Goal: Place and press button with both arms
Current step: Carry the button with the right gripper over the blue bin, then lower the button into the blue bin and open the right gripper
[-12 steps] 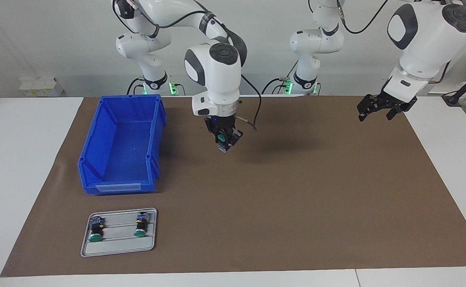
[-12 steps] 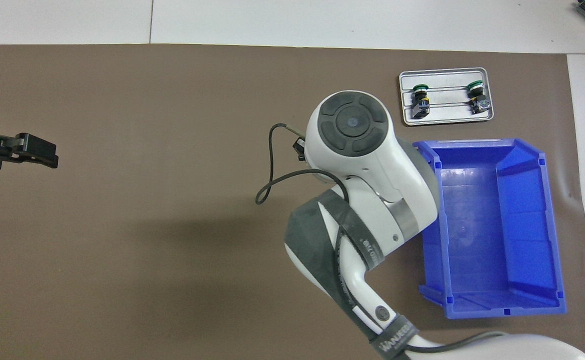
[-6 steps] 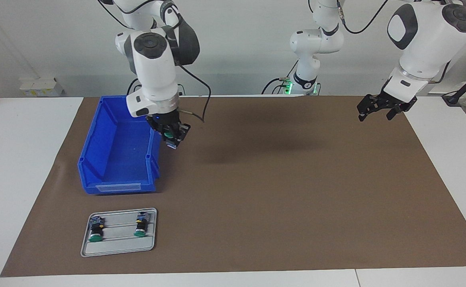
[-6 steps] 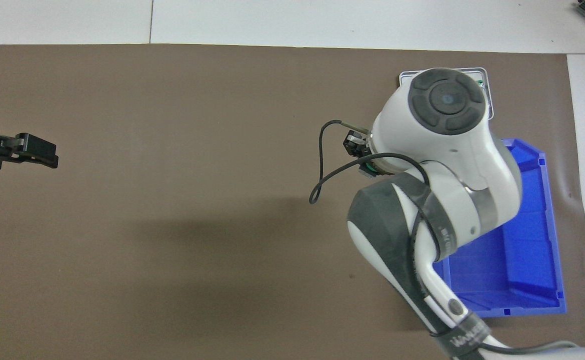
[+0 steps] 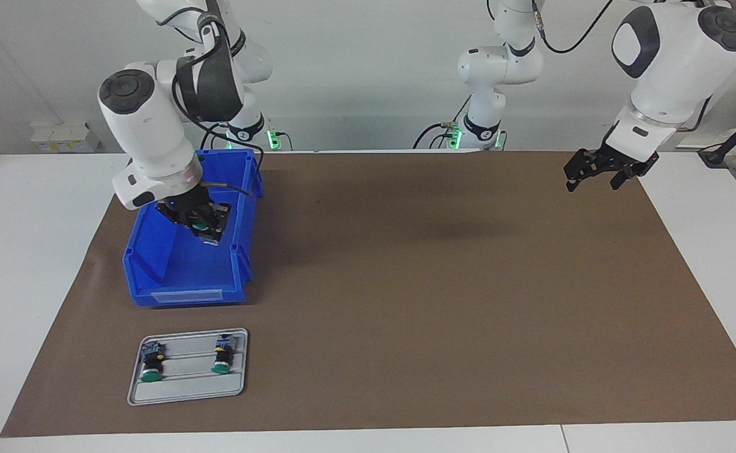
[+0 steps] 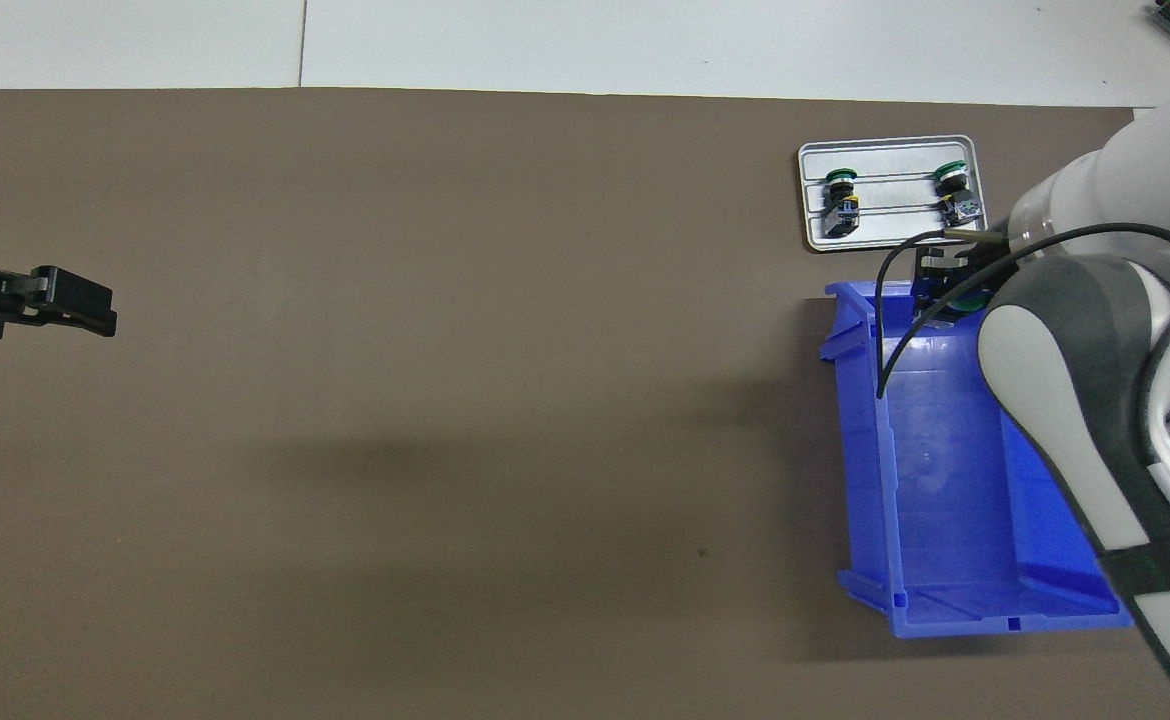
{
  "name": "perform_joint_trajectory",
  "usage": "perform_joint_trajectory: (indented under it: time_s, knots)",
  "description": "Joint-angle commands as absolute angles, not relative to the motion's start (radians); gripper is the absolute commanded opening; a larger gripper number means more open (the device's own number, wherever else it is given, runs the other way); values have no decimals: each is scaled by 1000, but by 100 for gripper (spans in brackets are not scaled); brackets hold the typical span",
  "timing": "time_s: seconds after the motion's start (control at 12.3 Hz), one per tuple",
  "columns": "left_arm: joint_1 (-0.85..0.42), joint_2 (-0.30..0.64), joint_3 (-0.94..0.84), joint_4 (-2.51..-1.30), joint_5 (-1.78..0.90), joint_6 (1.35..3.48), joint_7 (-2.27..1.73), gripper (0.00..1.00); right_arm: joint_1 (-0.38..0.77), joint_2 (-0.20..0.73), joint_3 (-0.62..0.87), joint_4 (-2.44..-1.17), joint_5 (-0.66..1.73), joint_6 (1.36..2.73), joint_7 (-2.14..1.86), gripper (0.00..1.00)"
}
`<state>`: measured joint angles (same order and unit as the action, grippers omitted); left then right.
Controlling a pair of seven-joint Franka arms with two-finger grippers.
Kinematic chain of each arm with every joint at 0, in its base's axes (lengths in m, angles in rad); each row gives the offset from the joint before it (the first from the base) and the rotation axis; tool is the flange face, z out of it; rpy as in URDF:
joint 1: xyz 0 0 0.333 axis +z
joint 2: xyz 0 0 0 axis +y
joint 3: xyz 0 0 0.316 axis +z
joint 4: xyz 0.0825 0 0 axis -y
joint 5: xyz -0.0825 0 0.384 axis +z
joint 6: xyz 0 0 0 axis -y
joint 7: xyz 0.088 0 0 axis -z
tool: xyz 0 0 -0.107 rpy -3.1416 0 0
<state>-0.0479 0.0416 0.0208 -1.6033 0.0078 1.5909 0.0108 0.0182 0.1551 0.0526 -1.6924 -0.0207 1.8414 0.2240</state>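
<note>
Since one second ago, the right arm has swung from the middle of the brown mat toward its own end of the tabletop, and its right pincer [image 5: 203, 224] now hangs over the blue bin [image 5: 154, 264], inside the line of its walls. This pincer is clenched on the button [image 5: 200, 222], whose green cap shows between the fingers; the button is up in the air and not yet on any surface. The left pincer [image 5: 594, 170] has not moved in this time: it waits released, with nothing in it, above the mat at the left arm's end.

For the task this probably means that the carrying step is almost done. The button seems to be on its way into the bin, so the release may come soon, but whether it will be lowered first cannot be known. No pressing by the left arm seems near, because that arm is well apart from the bin.

A brown mat [image 5: 443, 302] covers most of the white tabletop [image 5: 28, 264]. Farther from the robots than the bin lies a grey tray [image 5: 185, 393], just beside it, with two more buttons [image 5: 151, 363] lying in its grooves. A plain pale wall [image 5: 393, 75] stands at the robots' end, and green lights glow at both arm bases.
</note>
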Motion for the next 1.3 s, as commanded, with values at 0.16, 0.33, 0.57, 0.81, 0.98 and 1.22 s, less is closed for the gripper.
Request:
perform_joint_trajectory:
  time_s: [0.16,0.33,0.57,0.81,0.98,1.22]
  knots:
    - [-44,20,17,-1632,25,1608,6,100,-64,179,64,-1851,3,2057,65,0]
    - [-44,20,17,-1632,25,1609,8,100,-96,199,64,-1894,3,2123,5,0]
    - [-44,20,17,-1632,25,1608,6,100,-107,241,64,-1898,3,2146,-34,0]
    - [-44,20,17,-1632,25,1608,8,100,-109,261,64,-1923,3,2186,-64,0]
    - [-44,20,17,-1632,23,1608,8,100,-109,267,64,-1974,3,2268,-67,0]
    - [-44,20,17,-1632,25,1608,8,100,-109,276,64,-1990,3,2296,-67,0]
